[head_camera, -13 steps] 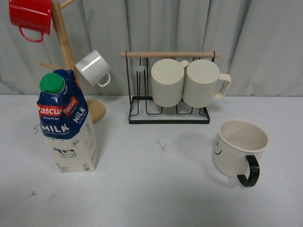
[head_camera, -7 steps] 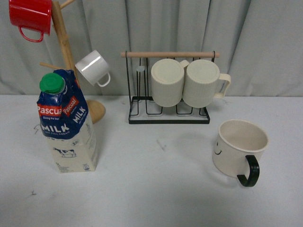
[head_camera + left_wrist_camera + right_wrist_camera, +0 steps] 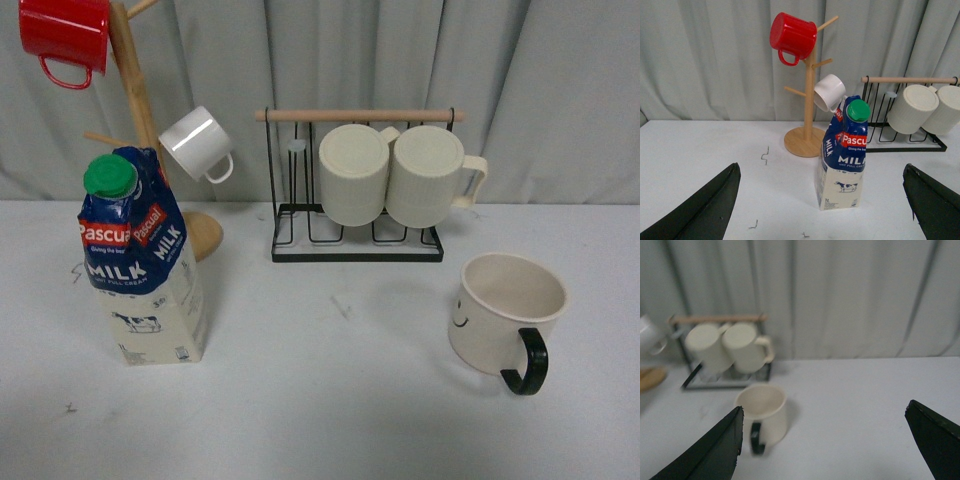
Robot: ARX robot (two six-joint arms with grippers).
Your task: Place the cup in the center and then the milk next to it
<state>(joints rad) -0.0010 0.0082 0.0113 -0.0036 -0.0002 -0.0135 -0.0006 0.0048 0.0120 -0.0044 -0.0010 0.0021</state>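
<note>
Grey curtains (image 3: 560, 90) hung behind a pale counter (image 3: 330, 400). At the upper left of the front view a wooden mug tree (image 3: 135, 90) carried a red mug (image 3: 65, 35) and a small white mug (image 3: 195, 143). In front of it, at the left of the frame, the milk (image 3: 143, 265) stood upright with its green cap on. A wire rack (image 3: 355, 245) holding two ribbed mugs (image 3: 390, 175) sat at upper centre. The cup (image 3: 505, 310) stood upright at the lower right, black handle toward the camera. Neither task thing was in the middle of the counter yet.

No arm showed in the front view. In the wrist views the left end effector (image 3: 821, 169) was spread wide and empty, facing the milk. The right end effector (image 3: 825, 407) was equally wide and empty, the cup ahead of it and apart, nearer one finger than the other.

The cup comes first, I judge. The right arm should centre it in the gap, pinch the wall clear of the handle, carry it low, and set it before the rack — leaving room alongside for the carton.
</note>
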